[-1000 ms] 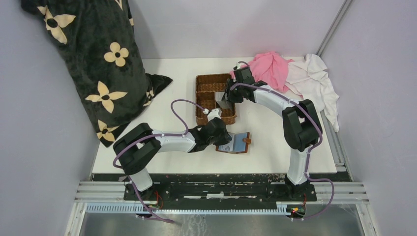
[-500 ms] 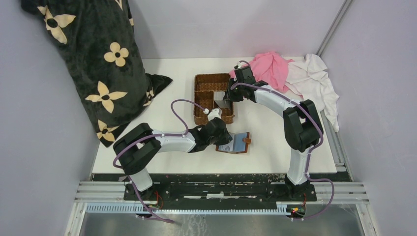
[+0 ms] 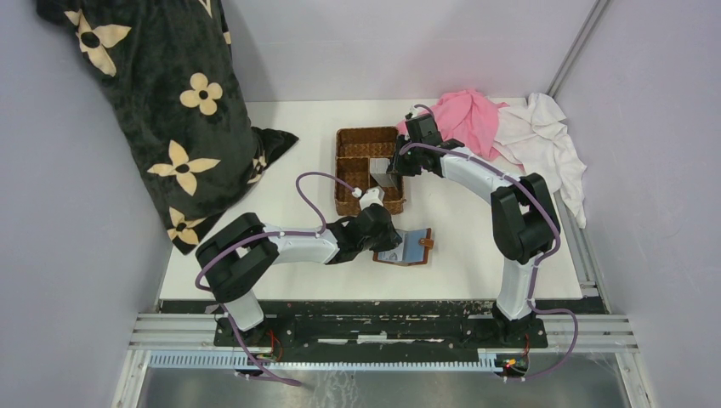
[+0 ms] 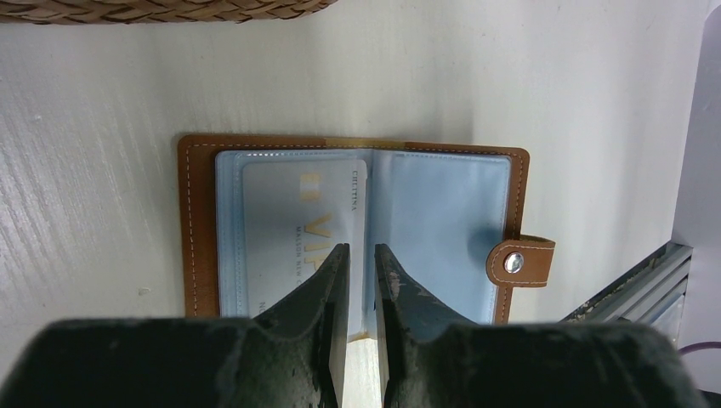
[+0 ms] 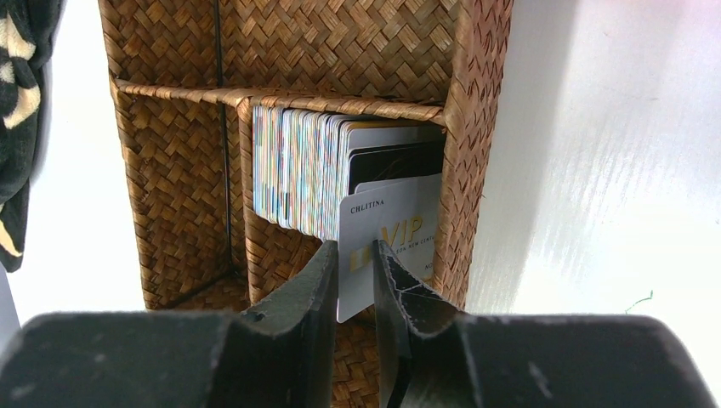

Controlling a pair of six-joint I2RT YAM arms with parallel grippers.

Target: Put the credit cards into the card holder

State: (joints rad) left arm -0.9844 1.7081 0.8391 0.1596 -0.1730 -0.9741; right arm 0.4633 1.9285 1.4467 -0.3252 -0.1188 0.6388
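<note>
The card holder (image 3: pixel 410 248) lies open on the white table, brown leather with pale blue sleeves (image 4: pixel 442 212) and a snap tab (image 4: pixel 519 261). One VIP credit card (image 4: pixel 289 212) sits in its left sleeve. My left gripper (image 4: pixel 361 248) reaches over the holder's near edge, its jaws almost together astride the middle fold (image 3: pixel 384 242). In the wicker basket (image 5: pixel 170 170), a row of credit cards (image 5: pixel 298 170) stands on edge. My right gripper (image 5: pixel 357 244) is shut on the lower corner of the front white VIP card (image 5: pixel 395 225), and it hangs over the basket's right compartment (image 3: pixel 387 181).
The basket (image 3: pixel 357 144) stands at mid-table behind the holder. A black flowered cloth (image 3: pixel 161 102) fills the left side. Pink (image 3: pixel 468 119) and white (image 3: pixel 544 136) cloths lie at the back right. The metal rail with the arm bases runs along the near edge.
My right gripper's jaws have closed onto the front card in the basket. The left arm and the card holder have not moved.
</note>
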